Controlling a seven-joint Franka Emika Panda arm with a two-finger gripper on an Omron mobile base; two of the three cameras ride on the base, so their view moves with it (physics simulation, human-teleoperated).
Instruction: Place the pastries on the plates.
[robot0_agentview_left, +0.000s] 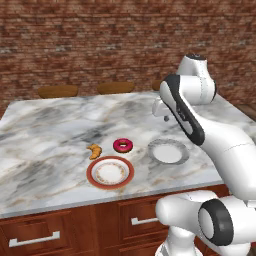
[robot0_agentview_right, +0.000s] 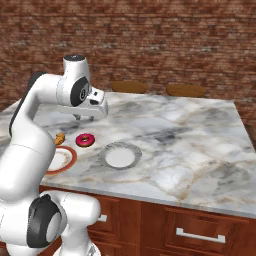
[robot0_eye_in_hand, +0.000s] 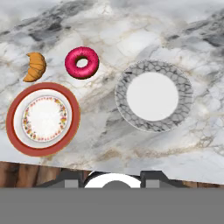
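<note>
On the marble counter lie two pastries: a pink-iced ring donut (robot0_agentview_left: 123, 145) (robot0_agentview_right: 85, 140) (robot0_eye_in_hand: 82, 62) and a golden croissant (robot0_agentview_left: 94, 151) (robot0_agentview_right: 59, 138) (robot0_eye_in_hand: 35, 66) just left of it. Near the front edge sits a red-rimmed plate (robot0_agentview_left: 91, 173) (robot0_agentview_right: 70, 160) (robot0_eye_in_hand: 11, 119), bare. To its right is a grey-rimmed white plate (robot0_agentview_left: 168, 151) (robot0_agentview_right: 120, 156) (robot0_eye_in_hand: 153, 96), also bare. My gripper (robot0_agentview_left: 166, 119) (robot0_agentview_right: 82, 118) hangs high above the counter, behind the grey-rimmed plate, open, with nothing in it.
Wooden stool seats (robot0_agentview_left: 58, 91) (robot0_agentview_right: 186, 90) line the counter's far side in front of a brick wall. Wooden drawers with metal handles (robot0_agentview_left: 34, 238) (robot0_agentview_right: 198, 235) run under the front edge. Bare marble (robot0_agentview_left: 45, 130) spreads left and behind the plates.
</note>
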